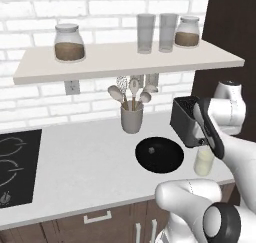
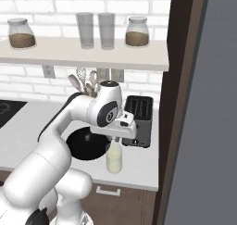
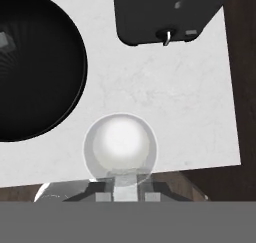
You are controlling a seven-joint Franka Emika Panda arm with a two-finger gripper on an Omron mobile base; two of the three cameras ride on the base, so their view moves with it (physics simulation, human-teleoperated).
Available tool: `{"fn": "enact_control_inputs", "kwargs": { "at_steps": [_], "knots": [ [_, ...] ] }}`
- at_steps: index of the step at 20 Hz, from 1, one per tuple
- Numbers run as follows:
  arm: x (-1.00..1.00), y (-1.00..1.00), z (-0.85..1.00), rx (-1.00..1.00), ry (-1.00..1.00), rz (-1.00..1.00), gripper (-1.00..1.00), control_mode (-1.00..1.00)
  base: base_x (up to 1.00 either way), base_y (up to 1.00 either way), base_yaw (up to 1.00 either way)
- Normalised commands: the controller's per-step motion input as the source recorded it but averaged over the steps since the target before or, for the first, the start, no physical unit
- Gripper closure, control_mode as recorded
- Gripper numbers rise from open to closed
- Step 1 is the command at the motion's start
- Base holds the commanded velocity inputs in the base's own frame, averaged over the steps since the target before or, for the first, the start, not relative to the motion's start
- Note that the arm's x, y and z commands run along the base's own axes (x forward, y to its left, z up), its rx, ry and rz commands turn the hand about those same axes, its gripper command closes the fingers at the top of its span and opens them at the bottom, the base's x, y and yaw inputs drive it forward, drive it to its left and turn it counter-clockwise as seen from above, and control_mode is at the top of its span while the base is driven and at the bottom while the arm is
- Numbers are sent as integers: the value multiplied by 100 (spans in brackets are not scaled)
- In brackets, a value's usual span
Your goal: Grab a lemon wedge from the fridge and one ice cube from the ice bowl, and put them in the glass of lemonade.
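The fridge (image 2: 208, 127) stands as a tall grey slab at the right edge of the kitchen, next to a dark wood panel. To its left runs the white counter (image 1: 80, 162), with a black stovetop (image 1: 15, 162) at the far left and a brick wall behind. A pale shelf (image 1: 125, 57) hangs above it and carries two brown-filled jars (image 1: 69, 42) at either end and two tall clear glasses (image 1: 146, 33) between them.

The white robot arm (image 2: 69, 122) bends over the right part of the counter. Below its wrist sits the black toaster (image 2: 139, 120), near the back by the wood panel. Just left of it lies the round black ice bowl (image 1: 160, 154), with a small ice cube (image 1: 151, 150) inside. A grey cup of wooden spoons (image 1: 132, 118) stands behind the bowl.

The glass of lemonade (image 2: 114, 158) stands near the counter's front edge, to the right of the bowl and in front of the toaster. The gripper (image 3: 123, 189) hangs directly over the glass, pointing straight down; its fingertips sit close together around something small and pale, but I cannot tell whether they hold anything. I cannot make out the lemon wedge.
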Motion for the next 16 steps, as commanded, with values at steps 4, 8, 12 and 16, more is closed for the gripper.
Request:
{"fn": "enact_control_inputs", "kwargs": {
  "at_steps": [4, 8, 12, 16],
  "knots": [
    [28, 0, 0, 0, 0, 0, 100, -100, 0, 0, 0],
    [0, 0, -3, 0, 0, 0, 100, -100, 0, 0, 0],
    [0, 0, -22, 0, -2, 0, 100, -100, 0, 0, 0],
    [0, 0, -19, 0, -7, 0, 100, -100, 0, 0, 0]
  ]
}}
